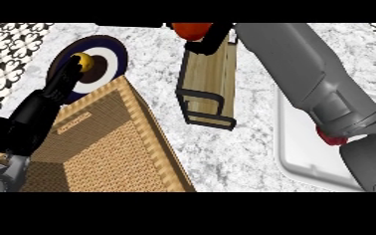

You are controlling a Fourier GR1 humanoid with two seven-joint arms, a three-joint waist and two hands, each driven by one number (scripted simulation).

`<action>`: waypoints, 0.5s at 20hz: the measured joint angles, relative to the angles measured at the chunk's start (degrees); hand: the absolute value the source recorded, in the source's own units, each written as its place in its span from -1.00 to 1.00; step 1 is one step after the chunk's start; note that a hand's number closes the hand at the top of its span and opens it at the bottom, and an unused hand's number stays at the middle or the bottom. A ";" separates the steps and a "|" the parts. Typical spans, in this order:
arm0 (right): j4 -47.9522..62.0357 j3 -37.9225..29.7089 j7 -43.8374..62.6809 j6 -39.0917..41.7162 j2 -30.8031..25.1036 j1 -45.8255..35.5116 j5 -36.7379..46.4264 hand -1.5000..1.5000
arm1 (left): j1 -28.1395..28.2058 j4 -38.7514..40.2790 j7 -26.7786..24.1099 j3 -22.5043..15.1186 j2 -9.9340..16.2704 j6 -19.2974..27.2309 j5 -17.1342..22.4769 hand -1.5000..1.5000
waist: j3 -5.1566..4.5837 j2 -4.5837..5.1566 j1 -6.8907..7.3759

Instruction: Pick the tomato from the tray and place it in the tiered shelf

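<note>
The red tomato (191,29) is at the top edge of the view, held by my right hand (214,41), whose black fingers curl round it. It hangs just above the far end of the tiered shelf (211,82), a wooden rack in a black frame lying mid-counter. My grey right forearm crosses from the lower right and hides part of the white tray (297,152), whose visible part holds a partly hidden red object. My left hand (60,85) rests at the left with straight fingers pointing up.
A blue-rimmed plate (110,50) with a small yellow ball (87,61) on it sits at the upper left, behind my left fingers. A large woven basket (110,139) fills the lower left. Bare marble counter lies between the basket and the tray.
</note>
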 measured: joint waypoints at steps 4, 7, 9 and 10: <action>4.58 -3.86 2.82 8.38 2.89 0.70 -5.53 -1.00 | 0.45 -0.28 0.20 0.33 0.24 0.11 0.65 0.00 | -0.07 -0.05 -0.38; 7.66 -7.56 5.11 12.50 4.79 0.49 -9.90 -1.00 | 0.59 -0.38 0.24 0.38 0.34 0.17 0.65 0.00 | -0.10 -0.05 -0.48; 9.43 -10.17 6.92 14.17 5.93 0.03 -12.79 -1.00 | 0.74 -0.44 0.29 0.36 0.36 0.43 0.46 0.00 | -0.08 -0.11 -0.62; 10.19 -11.67 7.65 14.73 6.04 -0.43 -14.31 -1.00 | 0.84 -0.45 0.30 0.38 0.39 0.47 0.42 0.00 | -0.07 -0.14 -0.71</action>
